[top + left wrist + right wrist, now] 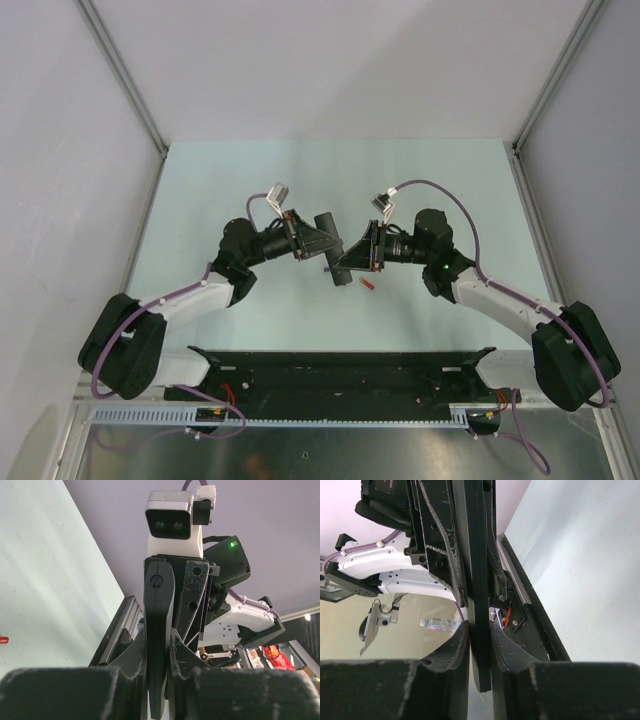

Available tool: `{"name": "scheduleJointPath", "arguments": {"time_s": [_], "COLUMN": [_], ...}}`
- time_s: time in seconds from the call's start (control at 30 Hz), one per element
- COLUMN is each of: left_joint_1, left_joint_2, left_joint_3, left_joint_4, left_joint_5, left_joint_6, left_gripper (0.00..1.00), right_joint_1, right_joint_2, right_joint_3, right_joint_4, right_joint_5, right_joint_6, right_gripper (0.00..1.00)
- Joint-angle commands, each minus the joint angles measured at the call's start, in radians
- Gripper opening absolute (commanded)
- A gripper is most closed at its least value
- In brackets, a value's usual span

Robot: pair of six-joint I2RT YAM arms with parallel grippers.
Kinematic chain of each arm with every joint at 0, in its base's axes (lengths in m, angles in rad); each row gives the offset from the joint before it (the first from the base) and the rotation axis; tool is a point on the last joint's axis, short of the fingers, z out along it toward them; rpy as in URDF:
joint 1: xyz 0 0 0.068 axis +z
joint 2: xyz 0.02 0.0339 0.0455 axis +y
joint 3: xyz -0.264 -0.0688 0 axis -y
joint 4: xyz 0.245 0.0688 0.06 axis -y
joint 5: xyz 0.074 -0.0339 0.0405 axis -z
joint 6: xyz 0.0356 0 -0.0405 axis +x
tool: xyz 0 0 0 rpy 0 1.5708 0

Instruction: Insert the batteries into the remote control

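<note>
This is a robotics lab test cell. A pale green table (250, 180) is boxed in by plain grey panels (330, 60) set in aluminium rails (125, 75). A left arm (190, 295) and a right arm (500, 295), both white and black, are bolted to a black base plate (340, 370). Purple cables (455, 200) run along the arms, and a slotted cable duct (300, 420) runs along the near edge. The left wrist view shows cluttered equipment (277, 655) outside the cell.

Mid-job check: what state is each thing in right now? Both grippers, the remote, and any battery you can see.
left gripper, jaws shut on the remote control.
right gripper, jaws shut on the remote control from the opposite side.
remote control, held in the air between both grippers; battery bay not visible.
red battery, lying loose on the table, not loaded.
</note>
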Motion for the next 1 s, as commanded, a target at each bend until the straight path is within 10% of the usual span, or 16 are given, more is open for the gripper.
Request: {"name": "scheduleJointPath", "arguments": {"time_s": [0.0, 0.97], "left_joint_1": [0.008, 0.079], "left_joint_2": [-0.037, -0.009], "left_joint_3": [0.073, 0.123], "left_joint_4": [0.048, 0.048], "left_joint_5": [-0.020, -0.019], "left_joint_6": [0.004, -0.010], "left_gripper": [0.00, 0.00], "right_joint_1": [0.004, 0.045], "right_joint_2": [-0.013, -0.022], "right_joint_3": [-0.027, -0.058], "right_joint_4": [-0.036, -0.125], "right_joint_5": [-0.015, -0.002], "right_joint_6": [-0.011, -0.069], "right_gripper": [0.05, 0.08]}}
